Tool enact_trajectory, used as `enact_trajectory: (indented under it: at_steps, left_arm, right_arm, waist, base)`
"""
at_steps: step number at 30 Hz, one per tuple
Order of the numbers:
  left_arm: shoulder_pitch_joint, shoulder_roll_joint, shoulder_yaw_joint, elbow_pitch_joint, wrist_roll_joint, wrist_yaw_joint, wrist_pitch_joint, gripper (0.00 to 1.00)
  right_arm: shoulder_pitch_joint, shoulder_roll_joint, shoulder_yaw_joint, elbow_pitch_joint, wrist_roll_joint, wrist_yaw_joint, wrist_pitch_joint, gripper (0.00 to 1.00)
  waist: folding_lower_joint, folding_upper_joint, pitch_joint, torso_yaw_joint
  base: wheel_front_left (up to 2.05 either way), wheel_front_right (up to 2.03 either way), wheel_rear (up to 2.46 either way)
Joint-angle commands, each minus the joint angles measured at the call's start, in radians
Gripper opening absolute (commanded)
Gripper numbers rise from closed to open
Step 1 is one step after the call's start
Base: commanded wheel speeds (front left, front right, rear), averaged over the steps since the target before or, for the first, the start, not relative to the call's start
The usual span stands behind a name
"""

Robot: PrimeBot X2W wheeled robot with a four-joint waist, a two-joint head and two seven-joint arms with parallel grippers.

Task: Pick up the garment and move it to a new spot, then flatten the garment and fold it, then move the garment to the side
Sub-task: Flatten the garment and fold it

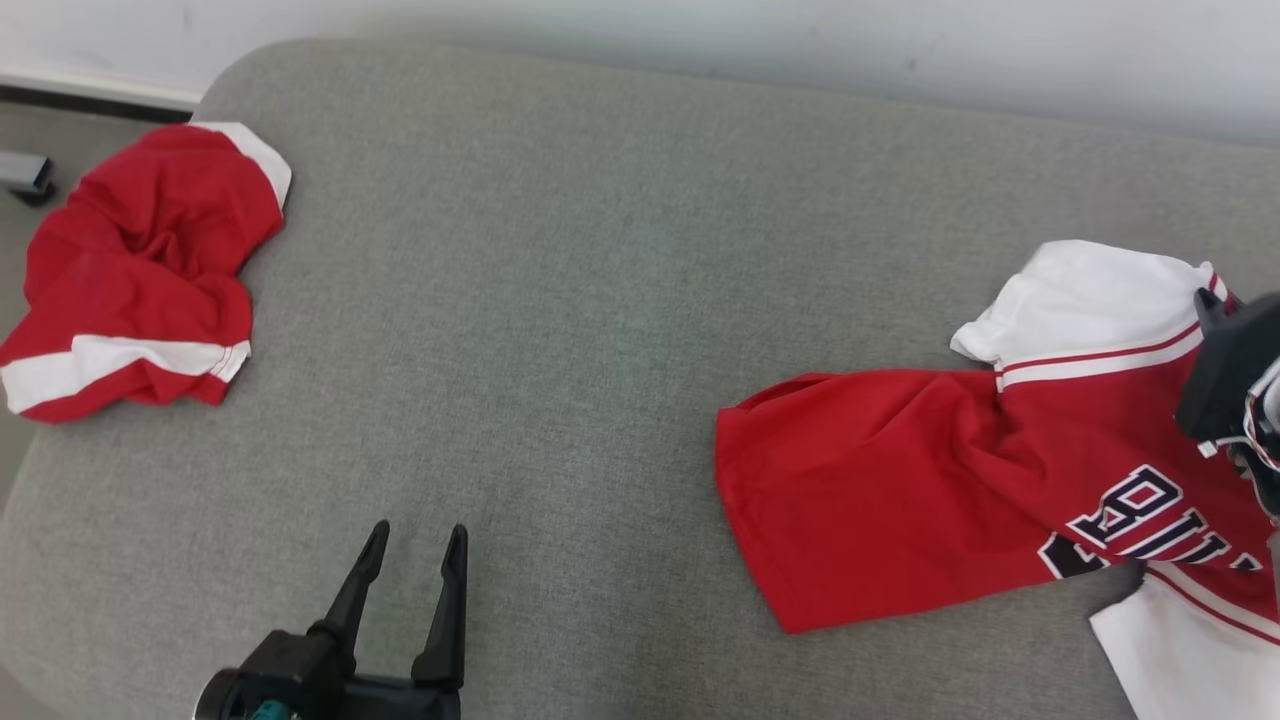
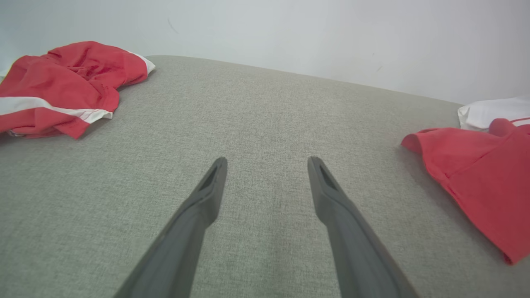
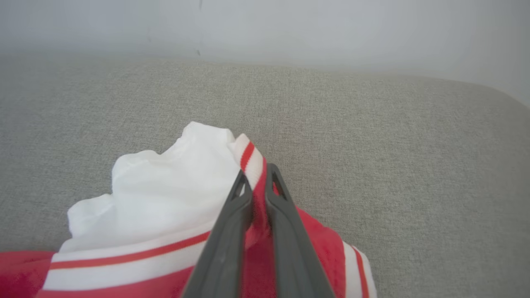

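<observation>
Garment (image 1: 900,490): red jersey with white sleeves, pinched at a white band with a red stripe on its far right part.
Right gripper (image 3: 256,176): clenched on that band; the two dark fingers (image 3: 225,244) stand nearly together with a fold of the cloth pressed between them, and the striped edge rises past their tips.
Cloth at the grip: bunched and lifted into a small peak; the white sleeve (image 3: 165,194) puffs up just to the left of the fingers.
Position of the garment: right side of the grey cushion (image 1: 600,300), red body spread flat toward the middle, one white sleeve on its far side, another white part at the near right corner.
Lettering (image 1: 1140,520): dark letters outlined in white on the red body, partly cut off at the right edge; not readable in full.
Left gripper (image 1: 418,535): released, fingers spread wide with nothing between them, over bare cushion at the near left of centre, well apart from the garment; contact with the cushion cannot be told.
Second item: crumpled red-and-white cloth (image 1: 140,270) at the far left edge of the cushion, apart from both grippers.
Background: pale wall (image 1: 700,40) behind the far edge of the cushion.
</observation>
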Motion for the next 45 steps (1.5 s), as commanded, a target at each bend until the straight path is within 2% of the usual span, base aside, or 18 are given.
enact_trajectory:
  at_steps: [1, 6, 13, 17, 22, 23, 25, 26, 33, 39, 45]
  left_arm:
    - [0.021, 0.002, 0.003, 0.002, 0.008, 0.001, -0.003, 1.0]
    - [0.044, 0.003, 0.016, 0.01, 0.007, 0.001, -0.003, 1.0]
    - [0.066, -0.002, 0.026, 0.019, 0.006, 0.001, -0.003, 1.0]
    - [0.081, -0.006, 0.027, 0.026, 0.006, 0.001, -0.003, 1.0]
    - [0.089, -0.002, 0.024, 0.034, 0.008, 0.001, -0.003, 1.0]
    - [0.091, 0.0, 0.025, 0.036, 0.008, 0.001, -0.003, 1.0]
    - [0.096, 0.003, 0.025, 0.039, 0.009, 0.001, -0.003, 1.0]
    - [0.097, 0.004, 0.025, 0.04, 0.009, 0.001, -0.003, 1.0]
    - [0.118, 0.003, 0.032, 0.043, 0.009, 0.001, -0.003, 1.0]
    - [0.133, 0.0, 0.036, 0.044, 0.007, 0.001, -0.003, 1.0]
    - [0.141, 0.001, 0.031, 0.047, 0.006, 0.001, -0.003, 1.0]
  right_arm:
    - [0.033, 0.004, -0.017, -0.034, 0.017, -0.002, -0.012, 0.0]
    - [0.216, 0.058, -0.109, -0.26, 0.022, -0.002, -0.013, 0.0]
    - [0.489, 0.24, -0.268, -0.591, -0.022, -0.002, 0.048, 0.0]
    - [0.592, 0.297, -0.322, -0.66, -0.028, -0.002, 0.071, 0.0]
    - [0.661, 0.311, -0.338, -0.632, -0.054, -0.002, 0.068, 0.0]
    - [0.666, 0.312, -0.334, -0.617, -0.059, -0.002, 0.064, 0.3]
    - [0.675, 0.312, -0.326, -0.584, -0.062, -0.002, 0.051, 0.98]
    - [0.683, 0.313, -0.323, -0.566, -0.064, -0.002, 0.043, 1.0]
    - [0.708, 0.313, -0.295, -0.487, -0.059, -0.002, -0.017, 1.0]
    - [0.724, 0.313, -0.274, -0.509, -0.069, -0.002, -0.092, 1.0]
    - [0.742, 0.313, -0.209, -0.562, -0.079, -0.002, -0.252, 1.0]
  waist:
    - [-0.0001, -0.0002, -0.034, -0.026]
    - [-0.0001, -0.0002, -0.092, -0.056]
    - [-0.0001, -0.0002, -0.14, -0.094]
    - [-0.0001, -0.0002, -0.159, -0.111]
    - [-0.0001, -0.0002, -0.181, -0.126]
    - [-0.0001, -0.0002, -0.187, -0.129]
    - [-0.0001, -0.0002, -0.196, -0.134]
    - [-0.0001, -0.0002, -0.199, -0.136]
    - [-0.0001, -0.0002, -0.234, -0.155]
    - [-0.0001, -0.0002, -0.262, -0.168]
    - [-0.0001, -0.0002, -0.28, -0.181]
  base:
    - [0.0, 0.0, 0.0]
    - [0.0, 0.0, 0.0]
    - [0.0, 0.0, 0.0]
    - [0.0, 0.0, 0.0]
    - [0.0, 0.0, 0.0]
    - [0.0, 0.0, 0.0]
    - [0.0, 0.0, 0.0]
    - [0.0, 0.0, 0.0]
    - [0.0, 0.0, 0.0]
    - [0.0, 0.0, 0.0]
    - [0.0, 0.0, 0.0]
